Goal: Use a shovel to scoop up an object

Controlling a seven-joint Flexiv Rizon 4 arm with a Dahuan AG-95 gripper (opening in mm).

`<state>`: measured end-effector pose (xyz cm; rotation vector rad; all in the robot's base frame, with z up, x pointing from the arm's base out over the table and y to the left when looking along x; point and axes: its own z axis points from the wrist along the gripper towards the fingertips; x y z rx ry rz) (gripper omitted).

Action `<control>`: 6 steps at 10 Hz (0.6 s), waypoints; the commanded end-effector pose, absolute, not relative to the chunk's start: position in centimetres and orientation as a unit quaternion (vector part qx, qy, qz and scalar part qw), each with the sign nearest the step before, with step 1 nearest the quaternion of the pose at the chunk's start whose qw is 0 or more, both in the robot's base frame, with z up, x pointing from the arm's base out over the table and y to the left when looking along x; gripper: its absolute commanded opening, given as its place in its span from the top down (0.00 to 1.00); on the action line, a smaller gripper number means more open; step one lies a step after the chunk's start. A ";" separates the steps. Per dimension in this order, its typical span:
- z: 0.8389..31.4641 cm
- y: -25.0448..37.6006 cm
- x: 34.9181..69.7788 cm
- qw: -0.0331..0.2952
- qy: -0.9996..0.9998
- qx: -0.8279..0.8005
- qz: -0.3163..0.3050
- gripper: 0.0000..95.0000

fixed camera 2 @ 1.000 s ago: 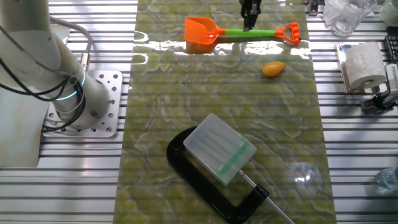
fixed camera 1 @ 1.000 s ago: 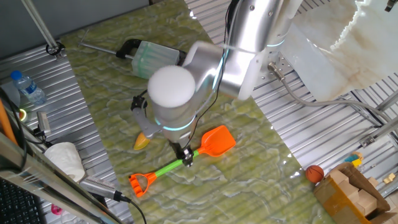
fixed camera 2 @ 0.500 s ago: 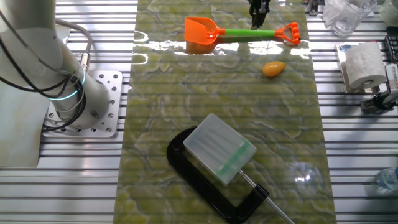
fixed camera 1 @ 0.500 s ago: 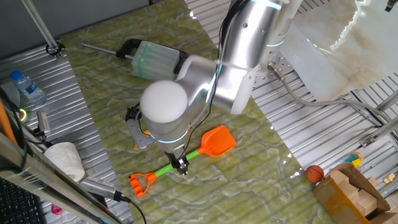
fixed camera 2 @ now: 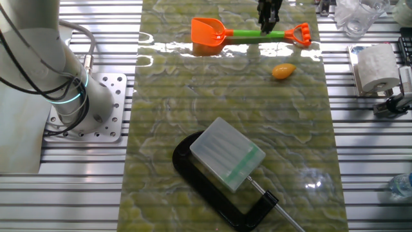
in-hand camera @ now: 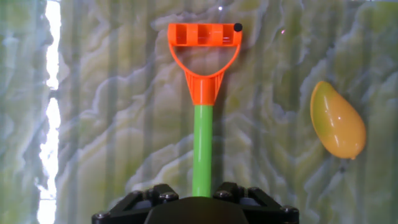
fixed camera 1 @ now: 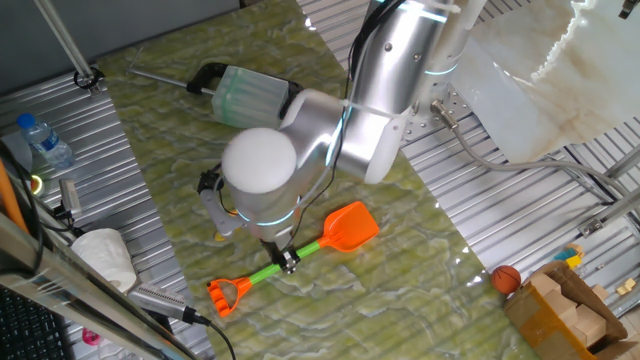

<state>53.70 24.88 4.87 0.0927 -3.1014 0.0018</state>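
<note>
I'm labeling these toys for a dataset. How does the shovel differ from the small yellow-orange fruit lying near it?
The shovel is long and thin, with an orange blade, green shaft and orange D-handle; the fruit is a short, smooth oval in yellow-orange with a green patch along one side. The shovel far outspans the fruit, which looks smaller than its blade. The gripper is down over the shovel's shaft, while the fruit lies apart, untouched. Both rest on the green mat.

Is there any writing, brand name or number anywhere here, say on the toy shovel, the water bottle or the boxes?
No text can be read in any view.
The shovel and the yellow object carry no printing.
The water bottle has a label too small to read.
The wooden blocks show no markings.
</note>
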 end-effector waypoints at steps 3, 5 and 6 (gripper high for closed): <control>4.0 24.9 53.8 0.023 -0.999 0.036 0.000 0.60; 3.7 25.0 53.8 0.026 -0.999 0.040 0.001 0.60; 3.6 25.0 53.8 0.025 -0.999 0.040 0.001 0.60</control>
